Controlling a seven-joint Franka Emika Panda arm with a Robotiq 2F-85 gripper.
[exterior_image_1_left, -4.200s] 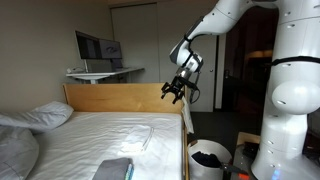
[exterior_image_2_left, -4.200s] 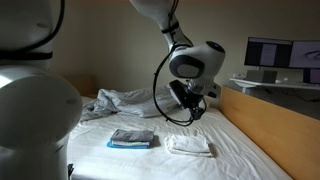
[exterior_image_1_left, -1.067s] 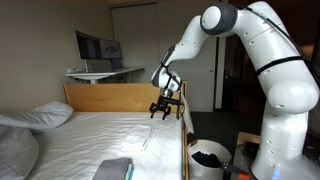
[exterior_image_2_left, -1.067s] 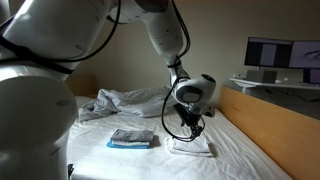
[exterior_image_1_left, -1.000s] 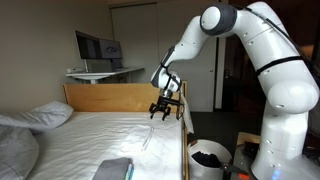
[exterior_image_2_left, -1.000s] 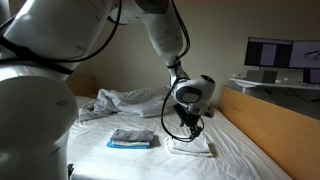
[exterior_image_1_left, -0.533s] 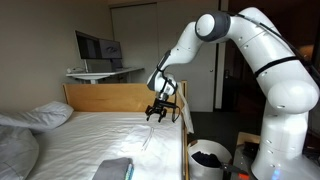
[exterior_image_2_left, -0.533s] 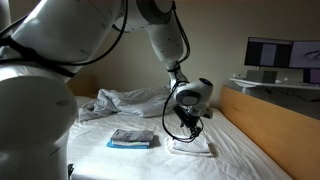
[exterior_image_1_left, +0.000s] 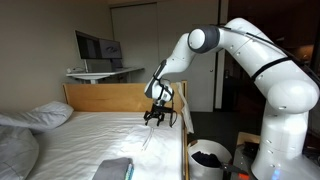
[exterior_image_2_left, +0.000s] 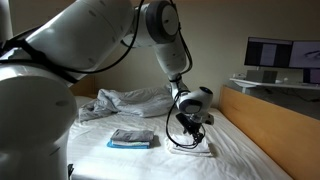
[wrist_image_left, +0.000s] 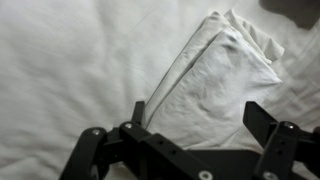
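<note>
A folded white cloth (wrist_image_left: 215, 85) lies on the white bed sheet; it also shows in both exterior views (exterior_image_2_left: 192, 148) (exterior_image_1_left: 146, 137). My gripper (wrist_image_left: 195, 112) is open and hangs just above the cloth, its two black fingers spread to either side of the cloth's near end. It holds nothing. In both exterior views the gripper (exterior_image_2_left: 190, 133) (exterior_image_1_left: 153, 118) points down close over the cloth, near the wooden bed frame.
A folded grey-blue cloth (exterior_image_2_left: 132, 138) lies on the bed beside the white one. A crumpled grey blanket (exterior_image_2_left: 125, 100) and pillow (exterior_image_1_left: 40, 116) lie at the bed's head. The wooden frame (exterior_image_1_left: 120, 97) borders the bed. A bin (exterior_image_1_left: 208, 158) stands beside it.
My gripper has come down from well above the bed and moved inward over the white cloth, staying open; in the last second it dropped a little lower.
</note>
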